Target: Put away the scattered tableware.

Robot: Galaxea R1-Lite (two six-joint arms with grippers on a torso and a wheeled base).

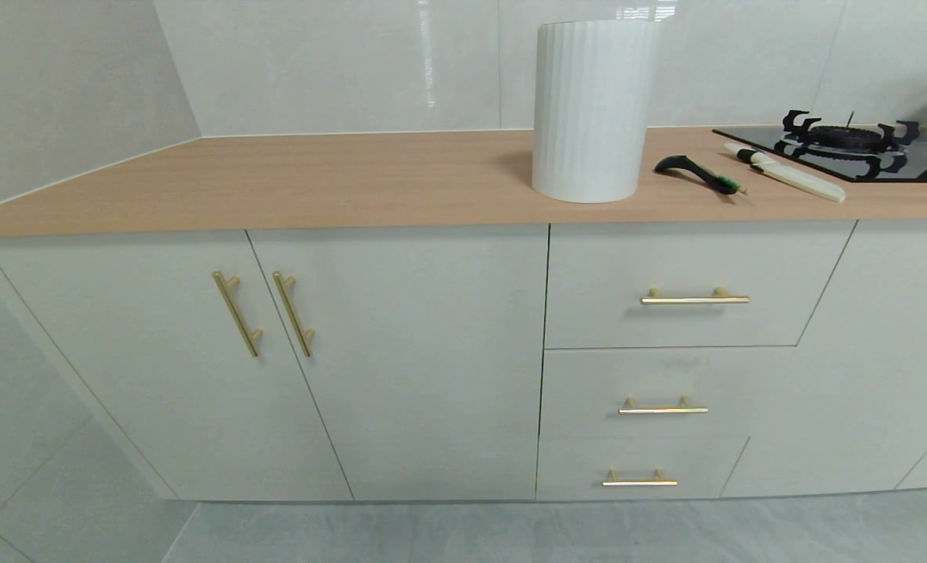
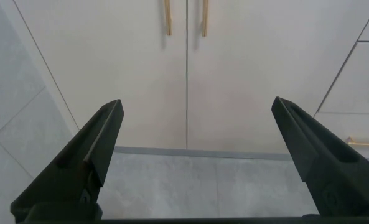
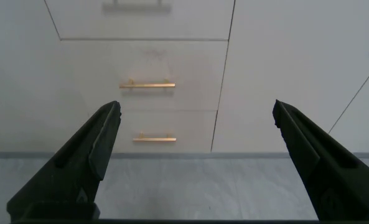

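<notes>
Two loose items, a black-handled tool (image 1: 694,172) and a knife (image 1: 792,175), lie near the counter's (image 1: 315,180) right end, between the white ribbed holder (image 1: 592,109) and the hob (image 1: 846,148).

No pickup is judged started. The left gripper (image 2: 195,102) and right gripper (image 3: 195,104) hang below counter height, fingers wide and empty. The next move calls for raising an arm to the knife.

The head view gives the tableware. The left wrist view gives the cabinet doors (image 2: 187,62), and the right wrist view the drawer fronts (image 3: 147,62).

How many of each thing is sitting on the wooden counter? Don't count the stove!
White tub: 1
Knife: 1
Black-handled tool: 1
Total: 3
</notes>
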